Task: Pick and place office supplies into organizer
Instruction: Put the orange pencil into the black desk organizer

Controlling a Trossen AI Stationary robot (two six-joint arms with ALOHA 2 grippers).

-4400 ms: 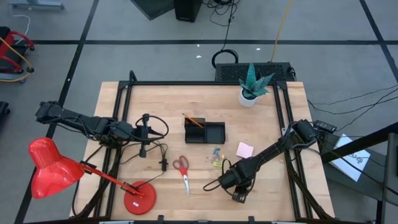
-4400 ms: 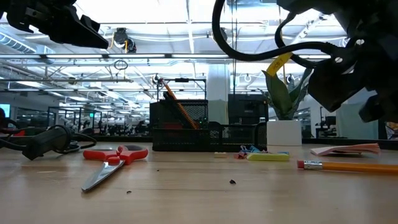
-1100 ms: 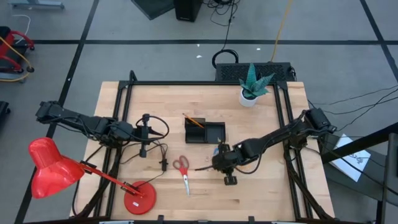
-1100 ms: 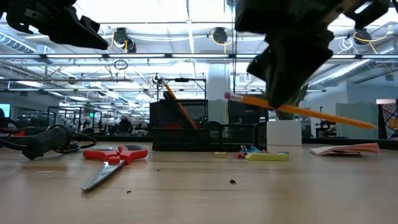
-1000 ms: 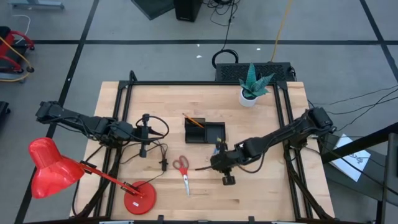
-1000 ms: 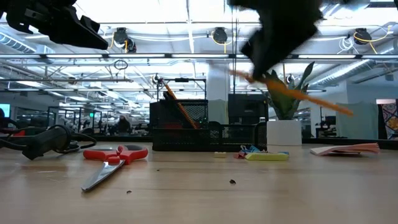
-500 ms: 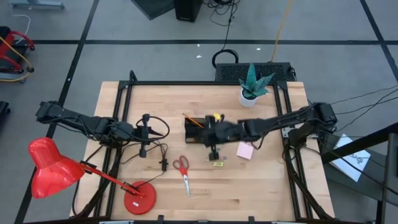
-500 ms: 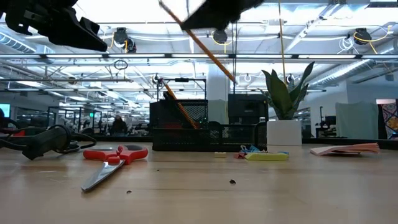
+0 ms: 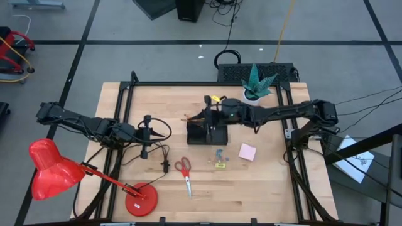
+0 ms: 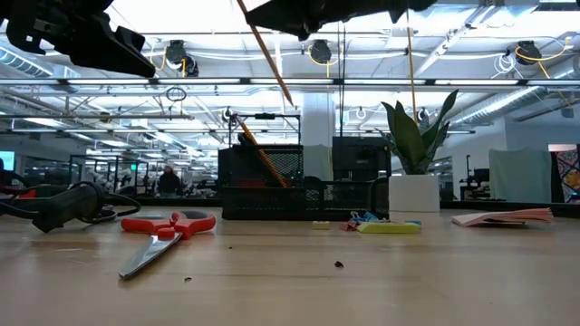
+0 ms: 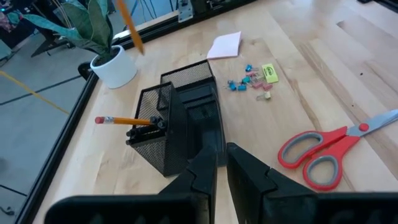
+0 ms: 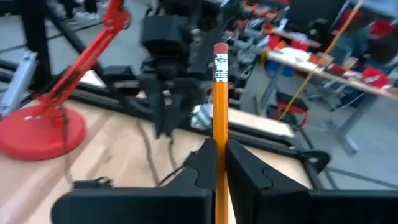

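1. The right tool (image 12: 216, 163) is closed on an orange pencil (image 12: 219, 118); its pink eraser and silver ferrule stick out past the fingertips. In the high view this tool (image 9: 208, 117) hangs over the organizer's back edge, near the counter's centre towards 12 o'clock.
2. In the low view the pencil (image 10: 265, 52) slants above the organizer, well clear of the counter.
3. The left tool (image 11: 221, 167) has its fingers nearly together with nothing between them; it waits at the counter's 9 o'clock side (image 9: 146, 134).
4. The organizer (image 9: 206, 133) is black mesh, with a taller cup and a lower flat tray. A second orange pencil (image 11: 124, 121) leans out of the cup; I cannot tell what the flat tray holds.
5. From the organizer, red-handled scissors (image 9: 183, 170) lie at 7 o'clock, a pink sticky-note pad (image 9: 247, 151) at 4 o'clock, and small blue clips (image 9: 219, 154) with a yellow piece (image 9: 220, 165) at 5 o'clock.
6. The counter (image 9: 270, 188) is pale wood in a black frame, carrying a red desk lamp (image 9: 50, 168) at 8 o'clock and a potted plant (image 9: 254, 88) at 1 o'clock.
7. Beyond it lies a grey floor with dark lines.
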